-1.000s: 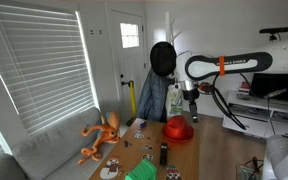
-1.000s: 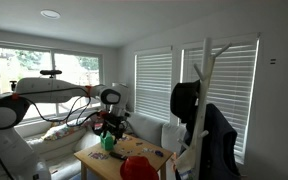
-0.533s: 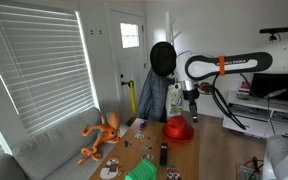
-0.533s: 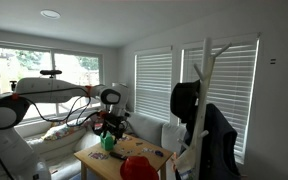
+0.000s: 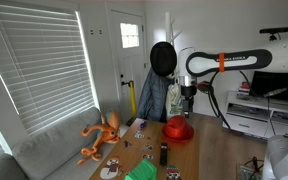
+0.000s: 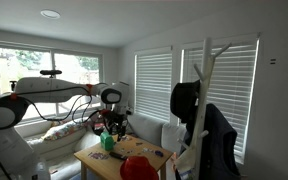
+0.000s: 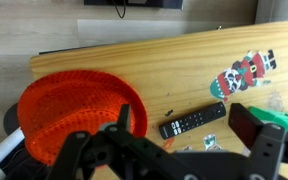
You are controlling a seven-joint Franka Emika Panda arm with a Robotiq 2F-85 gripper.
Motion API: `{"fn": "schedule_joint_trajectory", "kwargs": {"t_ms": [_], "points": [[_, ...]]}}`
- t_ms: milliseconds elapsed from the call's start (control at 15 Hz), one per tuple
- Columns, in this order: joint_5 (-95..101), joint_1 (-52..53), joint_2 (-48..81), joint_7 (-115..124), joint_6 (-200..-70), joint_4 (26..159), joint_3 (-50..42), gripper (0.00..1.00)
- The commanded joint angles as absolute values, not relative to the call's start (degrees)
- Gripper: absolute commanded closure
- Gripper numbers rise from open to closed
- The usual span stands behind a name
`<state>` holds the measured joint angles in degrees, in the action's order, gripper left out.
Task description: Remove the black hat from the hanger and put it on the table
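The black hat (image 5: 162, 57) hangs on the hanger (image 6: 206, 80), above a dark blue garment; it also shows in an exterior view (image 6: 185, 100). My gripper (image 5: 187, 99) hovers over the wooden table (image 5: 209, 150), to the right of the black hat and lower than it, well apart from it. In the wrist view my gripper (image 7: 185, 122) is open and empty, with the table (image 7: 164, 70) below it. The hanger is partly in the wrist view, at the lower left edge.
A red hat (image 5: 179, 128) lies on the table under the gripper, also in the wrist view (image 7: 72, 105). A black remote (image 7: 192, 119), stickers and small items lie nearby. An orange octopus toy (image 5: 102, 135) sits on the grey sofa.
My gripper has risen slightly above the table. The hats have not moved.
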<state>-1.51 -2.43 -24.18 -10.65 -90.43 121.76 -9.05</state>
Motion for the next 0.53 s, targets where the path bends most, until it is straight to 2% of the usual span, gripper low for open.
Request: {"fn": "schedule_joint_trajectory", "kwargs": {"t_ms": [0, 467], "points": [[-3.8, -4.5, -24.6, -3.2, -94.6, 119.5, -8.2, 0.0], [0.1, -7.5, -25.4, 10.5, -111.3, 119.7, -5.3, 0.0]]}}
